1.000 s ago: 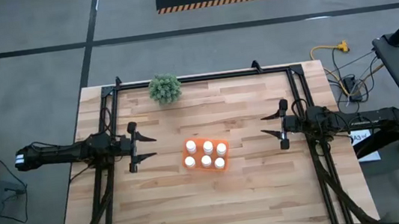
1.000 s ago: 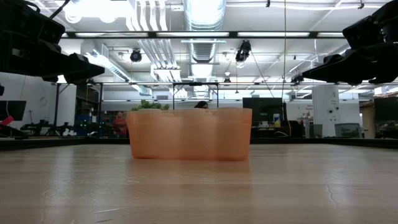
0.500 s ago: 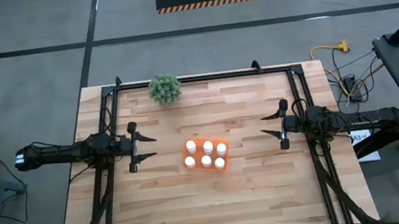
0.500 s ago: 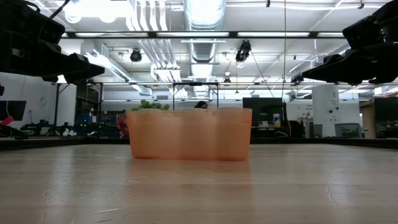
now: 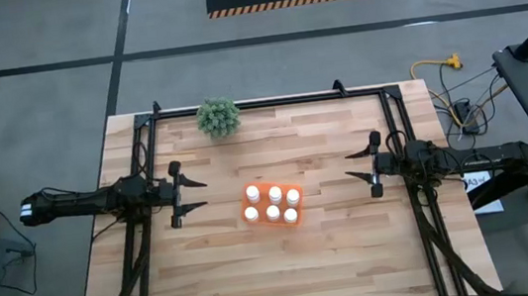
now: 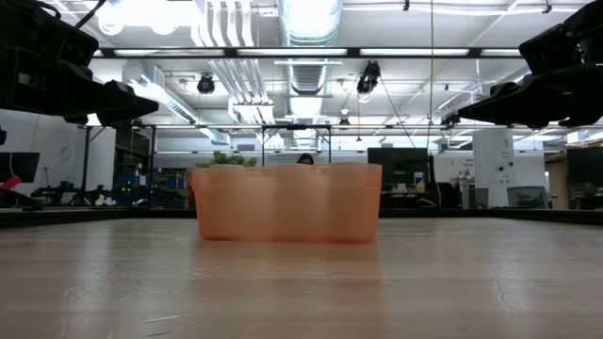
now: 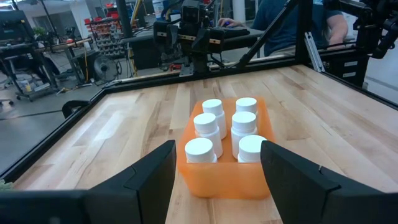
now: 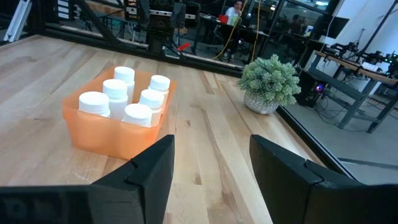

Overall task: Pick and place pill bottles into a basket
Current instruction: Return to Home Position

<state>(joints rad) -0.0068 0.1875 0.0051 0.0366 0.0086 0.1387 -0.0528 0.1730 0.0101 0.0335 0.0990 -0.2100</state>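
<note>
The orange basket (image 5: 271, 204) stands on its flat bottom at the table's middle and holds several white-capped pill bottles (image 5: 273, 212), upright in two rows. It also shows in the low view (image 6: 286, 202), the left wrist view (image 7: 222, 171) and the right wrist view (image 8: 115, 130). My left gripper (image 5: 196, 195) is open and empty, left of the basket, above the table. My right gripper (image 5: 356, 165) is open and empty, right of the basket, above the table.
A small green potted plant (image 5: 218, 117) stands near the table's far edge, left of centre; it also shows in the right wrist view (image 8: 268, 84). A dark metal frame (image 5: 269, 102) runs along the table's far edge and sides. Bare wood lies around the basket.
</note>
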